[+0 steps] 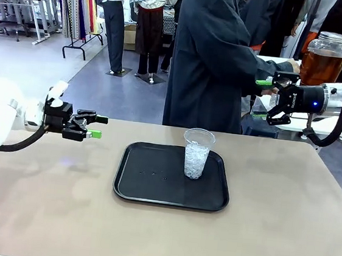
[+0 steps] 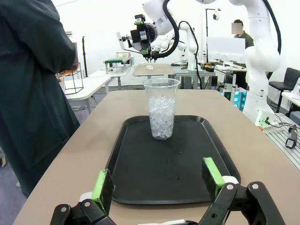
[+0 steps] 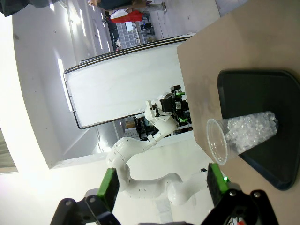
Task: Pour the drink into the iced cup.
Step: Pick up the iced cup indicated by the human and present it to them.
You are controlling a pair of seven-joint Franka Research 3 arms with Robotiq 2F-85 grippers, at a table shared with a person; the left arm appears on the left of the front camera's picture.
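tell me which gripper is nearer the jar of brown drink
The right gripper, open and raised just left of the drink jar in the front view. The left gripper hangs low over the table, far from it.

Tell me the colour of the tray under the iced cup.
Black; the tray shows best in the front view.

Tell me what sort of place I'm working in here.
Probably an open lab or workshop hall rather than a café. Workbenches loaded with equipment stand in the background, a garment rack stands on bare grey floor, and the iced cup sits on a plain black tray.
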